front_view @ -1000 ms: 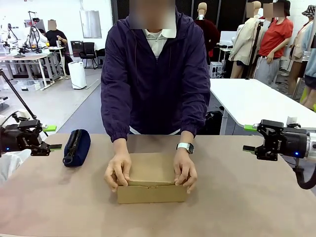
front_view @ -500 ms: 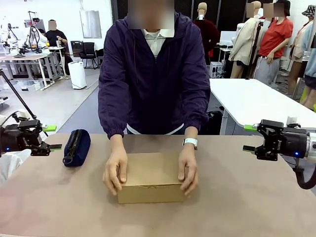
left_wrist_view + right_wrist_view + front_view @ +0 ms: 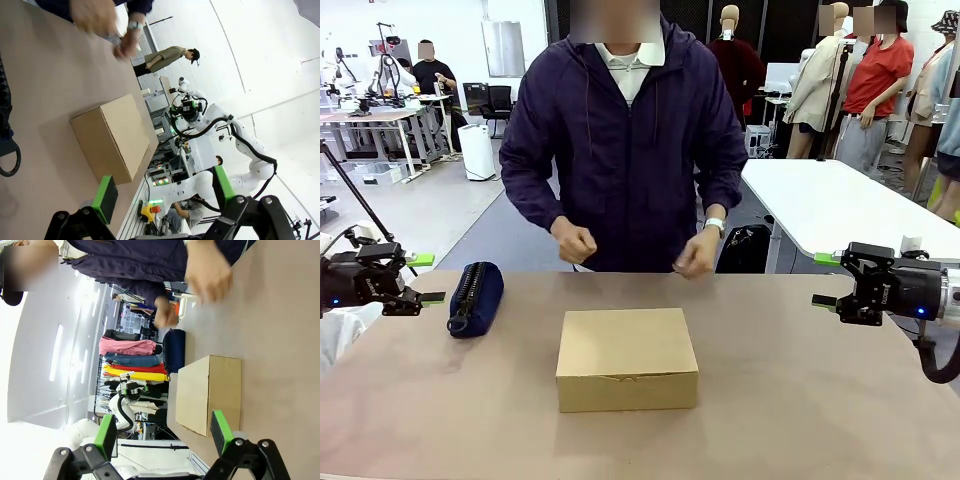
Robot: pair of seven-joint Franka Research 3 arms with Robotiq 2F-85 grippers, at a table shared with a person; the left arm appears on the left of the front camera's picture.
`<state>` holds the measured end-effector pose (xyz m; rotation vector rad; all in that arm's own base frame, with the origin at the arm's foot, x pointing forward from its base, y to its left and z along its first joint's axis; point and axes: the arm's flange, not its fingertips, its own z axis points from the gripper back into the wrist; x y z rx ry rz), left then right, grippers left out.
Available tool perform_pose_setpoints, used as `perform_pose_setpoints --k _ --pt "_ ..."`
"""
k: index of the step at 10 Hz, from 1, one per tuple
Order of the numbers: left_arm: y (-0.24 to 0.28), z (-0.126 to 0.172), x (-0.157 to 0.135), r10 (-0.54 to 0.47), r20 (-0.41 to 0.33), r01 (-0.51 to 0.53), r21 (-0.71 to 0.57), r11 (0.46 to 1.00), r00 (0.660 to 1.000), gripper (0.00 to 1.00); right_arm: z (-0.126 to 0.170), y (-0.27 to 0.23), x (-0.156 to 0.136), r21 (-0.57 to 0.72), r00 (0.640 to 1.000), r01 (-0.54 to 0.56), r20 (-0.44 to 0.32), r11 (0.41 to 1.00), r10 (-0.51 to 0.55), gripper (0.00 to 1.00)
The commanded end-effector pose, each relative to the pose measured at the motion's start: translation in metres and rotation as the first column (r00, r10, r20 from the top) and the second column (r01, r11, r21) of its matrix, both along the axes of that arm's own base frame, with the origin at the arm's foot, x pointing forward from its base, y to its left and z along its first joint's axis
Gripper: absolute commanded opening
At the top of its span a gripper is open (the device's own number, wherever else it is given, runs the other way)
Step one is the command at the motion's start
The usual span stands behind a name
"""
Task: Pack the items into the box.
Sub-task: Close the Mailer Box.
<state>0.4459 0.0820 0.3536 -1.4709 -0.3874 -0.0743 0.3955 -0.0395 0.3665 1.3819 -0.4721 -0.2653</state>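
The box is a tan cardboard one, lying closed at the middle of the table, nearer my side. It also appears in the left wrist view and the right wrist view. The items are out of view. My left gripper hovers at the table's left edge, open and holding nothing. My right gripper hovers at the right side, likewise open with nothing between its fingers. Both stand well apart from the box. The person's hands are loosely closed near the far edge, off the box.
A navy zippered pouch lies left of the box, close to my left gripper. The person stands at the far side. Bare tabletop stretches between the box and my right gripper. A white table stands behind on the right.
The person has lifted both hands off the box and drawn them back toward the body while straightening up. The box stays closed in place. Neither gripper has moved.
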Motion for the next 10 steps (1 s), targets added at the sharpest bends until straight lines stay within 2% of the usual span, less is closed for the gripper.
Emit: perform_pose_setpoints --k 1,10 --pt "-0.0009 0.0000 -0.0033 -0.002 0.017 0.002 -0.011 1.000 1.000 1.00 -0.0004 0.0017 0.0022 -0.003 0.999 0.019 0.028 1.000 -0.019 1.00" --pt "-0.0009 0.0000 -0.0033 -0.002 0.017 0.002 -0.011 1.000 1.000 1.00 -0.0004 0.0017 0.0022 -0.003 0.999 0.019 0.028 1.000 -0.019 1.00"
